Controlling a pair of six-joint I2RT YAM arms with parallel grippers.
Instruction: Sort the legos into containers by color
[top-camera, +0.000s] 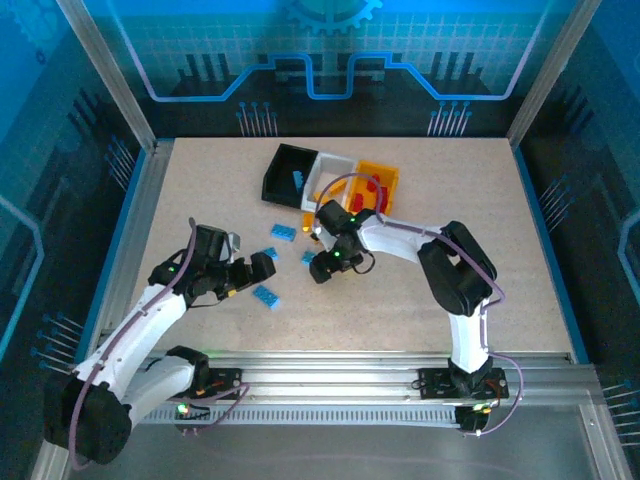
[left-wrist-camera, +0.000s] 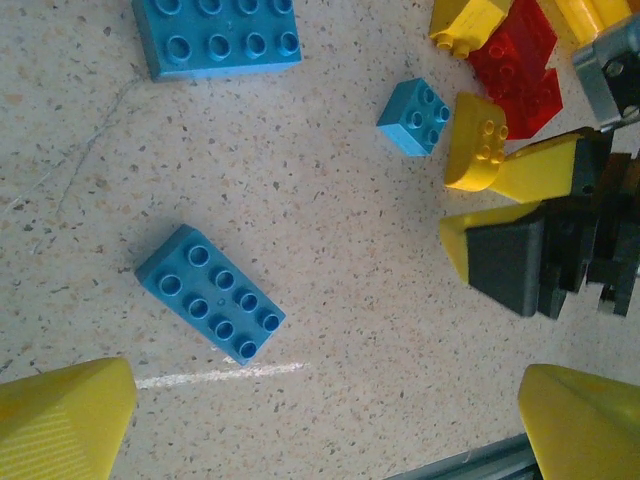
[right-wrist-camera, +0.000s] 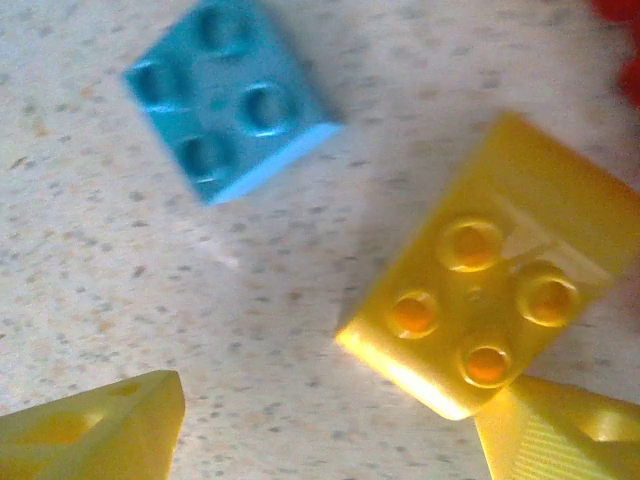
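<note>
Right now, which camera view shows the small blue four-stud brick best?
The left wrist view: the small blue brick is sharp and whole, its four studs countable. The right wrist view shows it bigger but blurred. The top view gives a tiny blue patch beside the right gripper.

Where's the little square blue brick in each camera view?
Top external: small blue brick mid-table, just left of the right gripper.
Left wrist: the brick sits upper right of centre.
Right wrist: the brick is at top left.
Shared landmark: the yellow four-stud brick beside it, in both wrist views.
</note>
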